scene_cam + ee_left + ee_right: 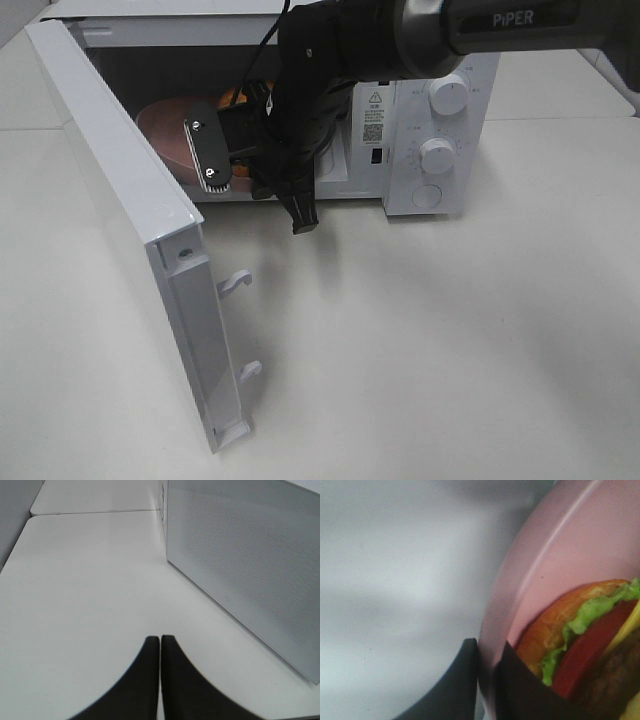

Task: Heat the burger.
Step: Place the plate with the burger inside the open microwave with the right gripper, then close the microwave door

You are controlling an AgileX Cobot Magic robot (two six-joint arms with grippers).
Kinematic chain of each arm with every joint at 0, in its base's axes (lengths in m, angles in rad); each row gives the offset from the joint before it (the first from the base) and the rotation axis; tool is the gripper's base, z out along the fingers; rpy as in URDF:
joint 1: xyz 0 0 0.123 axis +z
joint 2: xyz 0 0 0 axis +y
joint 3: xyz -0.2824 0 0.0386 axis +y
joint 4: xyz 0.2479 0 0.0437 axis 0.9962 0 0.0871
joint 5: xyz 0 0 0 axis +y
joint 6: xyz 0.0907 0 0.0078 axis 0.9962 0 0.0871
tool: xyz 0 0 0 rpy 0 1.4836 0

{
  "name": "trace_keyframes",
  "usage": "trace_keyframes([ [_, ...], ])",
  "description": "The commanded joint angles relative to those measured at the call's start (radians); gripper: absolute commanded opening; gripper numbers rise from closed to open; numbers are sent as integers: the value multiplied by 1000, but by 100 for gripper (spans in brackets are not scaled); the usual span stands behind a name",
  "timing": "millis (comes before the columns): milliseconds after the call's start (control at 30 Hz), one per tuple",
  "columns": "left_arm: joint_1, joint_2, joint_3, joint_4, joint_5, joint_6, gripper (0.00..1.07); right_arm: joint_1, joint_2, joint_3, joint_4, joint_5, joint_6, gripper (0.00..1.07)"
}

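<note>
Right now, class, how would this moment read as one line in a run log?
door: open | plate: inside microwave | burger: on plate | right pincer: shut on plate rim | left pincer: shut, over table

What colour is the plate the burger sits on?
Pink, with no pattern. The plate shows best in the right wrist view.

Plain white tabletop [450, 350], soft light
</note>
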Motion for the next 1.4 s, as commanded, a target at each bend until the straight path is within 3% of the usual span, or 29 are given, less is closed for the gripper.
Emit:
trace_keyframes([
  [33, 3, -18, 2, -9, -10, -4, 0, -2, -17, -14, 7, -32, 92, 2],
  [233, 3, -18, 2, -9, -10, -4, 0, -2, -17, -14, 0, -34, 180, 14],
  [300, 3, -18, 2, -9, -10, -4, 0, -2, -17, -14, 0, -30, 204, 30],
  [400, 3, -18, 2, -9, -10, -4, 0, -2, -17, -14, 0, -29, 207, 36],
  [467, 3, -18, 2, -9, -10, -4, 0, -2, -27, -14, 0, -18, 244, 51],
  [567, 3, -18, 2, -9, -10, -4, 0, -2, -44, -14, 0, 1, 287, 57],
  [900, 3, -18, 2, -9, -10, -4, 0, -2, -106, -14, 0, 83, 568, 68],
  [1400, 3, -18, 2, -9, -10, -4, 0, -2, -147, -14, 63, 371, 893, 68],
])
